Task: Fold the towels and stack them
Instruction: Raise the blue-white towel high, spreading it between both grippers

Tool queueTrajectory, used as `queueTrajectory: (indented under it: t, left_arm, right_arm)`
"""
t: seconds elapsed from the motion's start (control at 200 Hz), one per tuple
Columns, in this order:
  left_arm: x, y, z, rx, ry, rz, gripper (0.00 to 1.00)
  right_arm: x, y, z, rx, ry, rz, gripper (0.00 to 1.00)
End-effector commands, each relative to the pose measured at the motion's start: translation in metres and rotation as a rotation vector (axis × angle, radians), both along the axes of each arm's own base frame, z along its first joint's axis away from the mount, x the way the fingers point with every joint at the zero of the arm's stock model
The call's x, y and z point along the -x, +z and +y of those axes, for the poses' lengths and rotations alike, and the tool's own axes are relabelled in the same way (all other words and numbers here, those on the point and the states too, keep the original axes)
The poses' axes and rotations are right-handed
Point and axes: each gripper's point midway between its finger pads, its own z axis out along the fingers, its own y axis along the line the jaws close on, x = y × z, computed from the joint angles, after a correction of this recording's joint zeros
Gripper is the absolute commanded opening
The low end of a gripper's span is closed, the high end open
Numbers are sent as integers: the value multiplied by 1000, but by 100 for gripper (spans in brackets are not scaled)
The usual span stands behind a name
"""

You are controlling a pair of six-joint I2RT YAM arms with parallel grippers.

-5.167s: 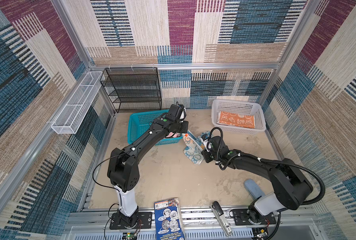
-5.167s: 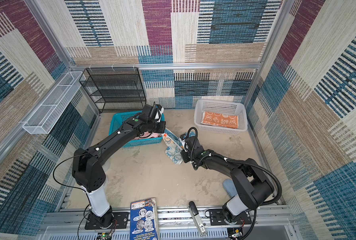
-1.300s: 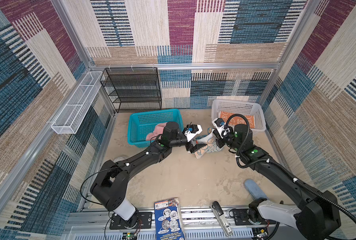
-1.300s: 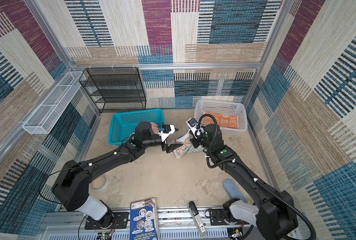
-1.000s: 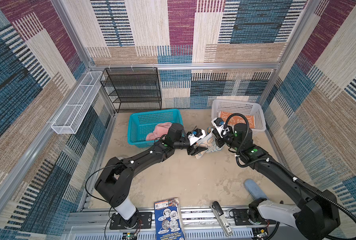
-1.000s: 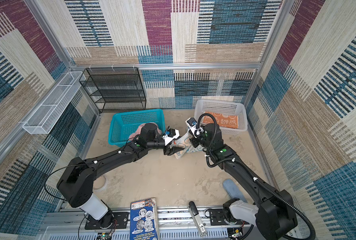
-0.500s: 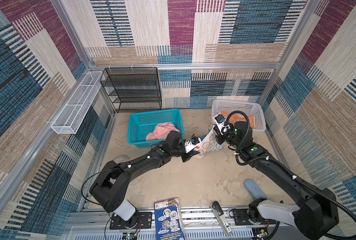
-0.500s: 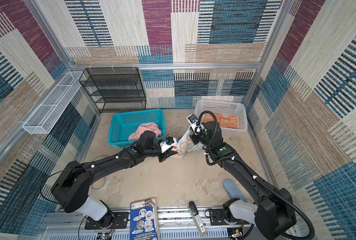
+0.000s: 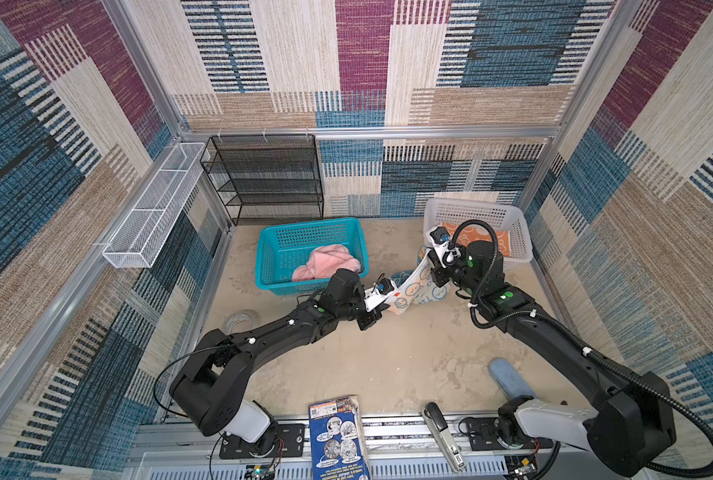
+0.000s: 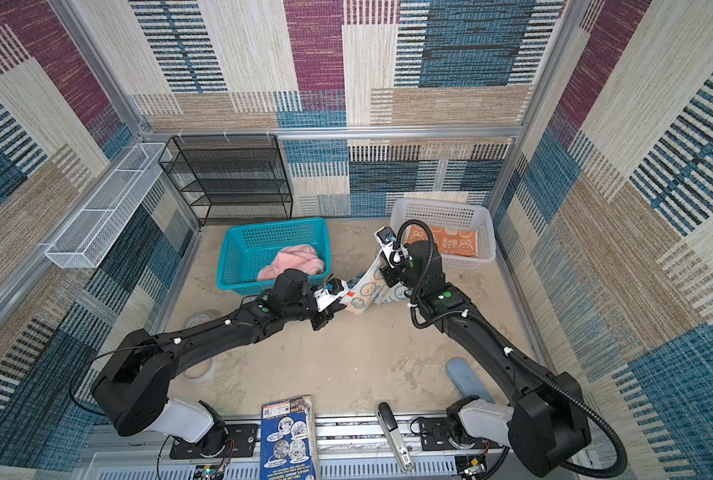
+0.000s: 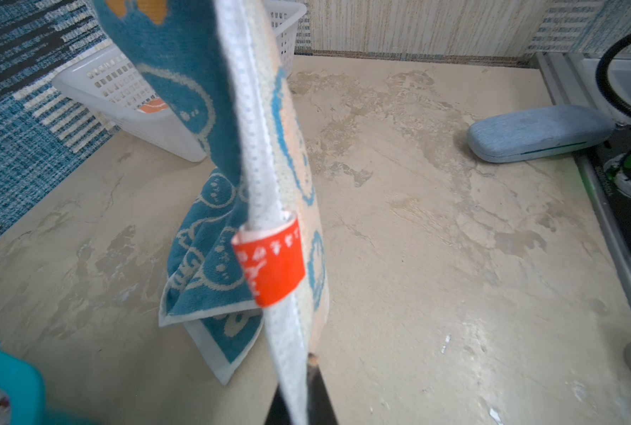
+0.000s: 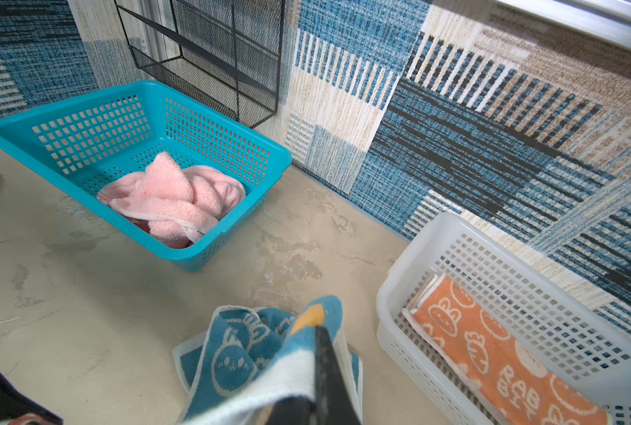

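Observation:
The blue towel (image 9: 412,286) (image 10: 366,291) hangs stretched between my two grippers above the table, with its lower part resting bunched on the surface (image 11: 203,265). My left gripper (image 9: 389,306) (image 10: 341,305) (image 11: 303,364) is shut on its white hem, just below an orange tag. At the higher end, my right gripper (image 9: 426,266) (image 10: 377,259) (image 12: 316,331) is shut on another edge (image 12: 233,353). The pink towel (image 9: 325,264) (image 12: 170,195) lies crumpled in the teal basket (image 9: 309,224). The orange towel (image 9: 500,245) (image 12: 490,349) lies folded in the white basket (image 9: 471,208).
A black wire shelf (image 9: 267,178) stands at the back left. A white wire tray (image 9: 151,208) hangs on the left wall. A tape roll (image 9: 242,322) lies at the left, a blue glasses case (image 9: 508,378) at the front right, and a blue box (image 9: 338,440) and stapler (image 9: 442,432) at the front edge.
My left gripper has shut on the blue towel's hem and drawn back to the front, pulling the cloth taut. The right gripper has shut on the towel.

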Motion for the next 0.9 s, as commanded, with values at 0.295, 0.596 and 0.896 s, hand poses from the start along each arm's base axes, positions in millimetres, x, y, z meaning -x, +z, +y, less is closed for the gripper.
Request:
queueTrajectory:
  t: [0.295, 0.596, 0.896]
  left_arm:
    - [-56, 154, 16, 98, 378, 8, 0]
    - [-44, 260, 30, 212, 425, -23, 0]
    - [4, 328, 49, 356, 364, -28, 0]
  right_arm:
    - [-26, 52, -49, -99, -358, -18, 0]
    - [4, 149, -59, -165, -323, -175, 0]
    - [68, 217, -62, -270, -183, -284, 0]
